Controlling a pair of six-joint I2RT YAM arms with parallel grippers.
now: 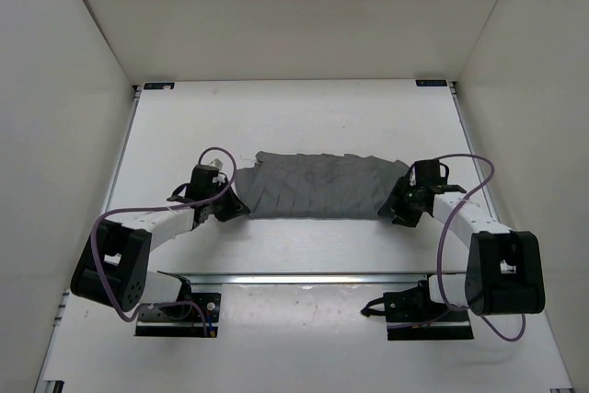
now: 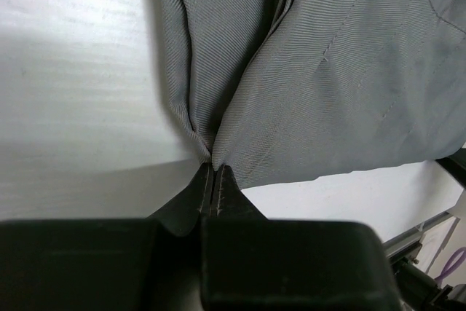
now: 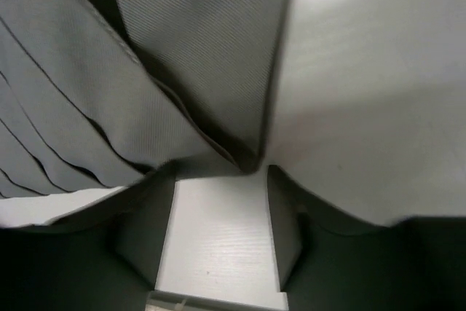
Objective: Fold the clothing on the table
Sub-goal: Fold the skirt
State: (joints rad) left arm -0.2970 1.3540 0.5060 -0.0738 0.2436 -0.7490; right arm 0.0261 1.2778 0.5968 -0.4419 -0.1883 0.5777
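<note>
Currently, the clothing (image 1: 317, 186) lies spread on the counter (image 1: 294, 121) as a grey pleated band running left to right across the middle. My two arms reach in from the near edge, one at each end of the cloth.

Left fingers (image 2: 191, 205): closed on the cloth. In the left wrist view the two tips meet with no visible gap, and a gathered pinch of grey fabric is clamped between them at the very tips. Creases in the cloth converge on that point and fan out toward the far side. In the top view these fingers sit at the near left corner of the clothing.

Right fingers (image 3: 285, 223): apart. In the right wrist view bare white counter shows between them. A folded edge of the cloth reaches the far end of that gap, just beside one tip. I cannot tell whether either finger touches the fabric. Stacked pleats lie to the left in that view. In the top view these fingers sit at the right end of the clothing, by its near corner.

A metal rail (image 1: 304, 276) crosses the counter on the near side of the cloth, apart from it. Purple cables (image 1: 441, 260) loop along both arms. White walls (image 1: 74, 62) stand on the left, right and far sides.
</note>
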